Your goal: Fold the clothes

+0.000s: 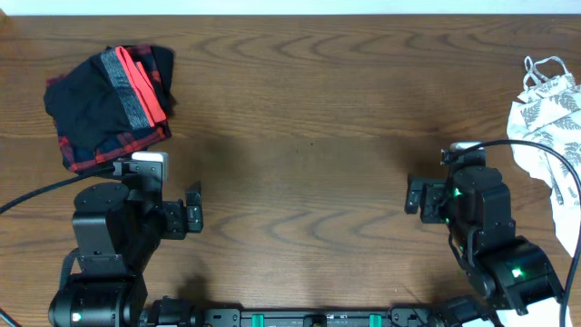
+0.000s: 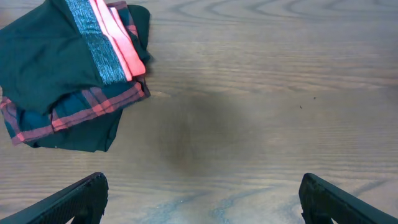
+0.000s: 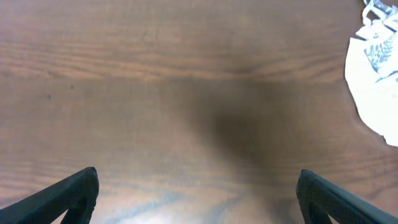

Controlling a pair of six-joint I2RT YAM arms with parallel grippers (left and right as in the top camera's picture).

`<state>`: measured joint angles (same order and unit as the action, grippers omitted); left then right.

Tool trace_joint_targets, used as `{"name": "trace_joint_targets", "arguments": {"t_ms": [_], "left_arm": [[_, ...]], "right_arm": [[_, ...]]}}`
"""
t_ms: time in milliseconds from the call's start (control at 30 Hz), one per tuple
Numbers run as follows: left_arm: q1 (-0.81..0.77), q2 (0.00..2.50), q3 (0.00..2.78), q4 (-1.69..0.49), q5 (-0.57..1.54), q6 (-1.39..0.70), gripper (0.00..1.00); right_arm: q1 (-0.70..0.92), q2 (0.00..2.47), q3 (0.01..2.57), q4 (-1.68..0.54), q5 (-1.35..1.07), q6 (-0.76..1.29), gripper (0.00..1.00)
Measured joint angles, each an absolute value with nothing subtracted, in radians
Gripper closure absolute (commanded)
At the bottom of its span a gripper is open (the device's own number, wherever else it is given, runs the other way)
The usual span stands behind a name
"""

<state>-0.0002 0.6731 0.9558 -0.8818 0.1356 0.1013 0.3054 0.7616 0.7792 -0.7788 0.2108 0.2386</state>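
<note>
The clothes lie in two places. At the table's far left, black leggings (image 1: 82, 104) with a grey-and-coral waistband (image 2: 109, 43) rest folded on a red-navy plaid piece (image 2: 93, 106). A white leaf-print top (image 1: 549, 113) sits crumpled at the far right edge and shows in the right wrist view's corner (image 3: 373, 87). My left gripper (image 2: 202, 193) hovers open over bare wood, near and to the right of the dark pile (image 1: 168, 204). My right gripper (image 3: 198, 186) is open over bare wood too, left of the white top (image 1: 436, 195). Neither holds anything.
Brown wooden table (image 1: 300, 136) spans the whole view. Black cables run from each arm off the left and right edges. The arm bases stand along the near edge.
</note>
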Motion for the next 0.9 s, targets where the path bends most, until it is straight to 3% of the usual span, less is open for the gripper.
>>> {"name": "trace_joint_targets", "arguments": {"t_ms": [267,600,900], "left_arm": [[0.000,0.673,0.956,-0.882,0.136,0.101,0.02],[0.000,0.673,0.955,-0.882,0.136,0.101,0.02],[0.000,0.673,0.955,-0.883,0.138,0.101,0.02]], "right_arm": [[0.166,0.556,0.698,-0.717,0.154,0.231,0.01],[0.064,0.139,0.294,-0.305,0.042,0.171,0.01],[0.061,0.015,0.014,0.040,0.013,0.145,0.01]]}}
